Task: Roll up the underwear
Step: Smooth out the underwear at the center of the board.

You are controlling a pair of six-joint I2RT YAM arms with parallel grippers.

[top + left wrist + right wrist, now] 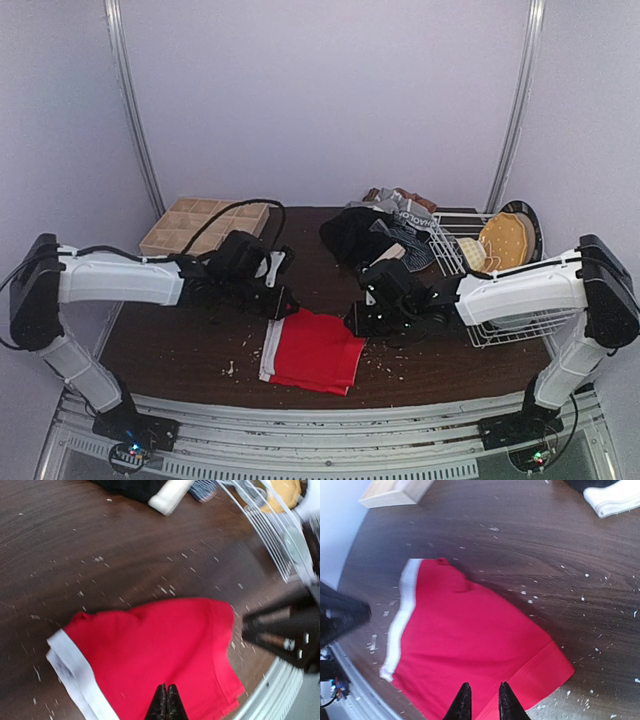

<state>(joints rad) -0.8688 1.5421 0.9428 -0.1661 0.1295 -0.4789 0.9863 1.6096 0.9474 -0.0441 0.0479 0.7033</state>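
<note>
The red briefs (315, 350) lay flat on the tabletop (180, 345), near its front edge. The left jaws were clenched shut over them, empty; the right jaws stood slightly parted, apparently gripping nothing.

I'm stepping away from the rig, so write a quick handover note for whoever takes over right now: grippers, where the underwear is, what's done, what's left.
Left gripper: shut, tips over the red underwear, no cloth visibly pinched.
Right gripper: slightly open above the same piece's hem end, nothing between the fingers.
Red underwear: lying flat near the table's front edge, pale waistband toward the left arm.
Other underwear: heaped at the back, next to the wire basket.
Done: one piece laid out flat.
Left: roll it, then the heap.
</note>
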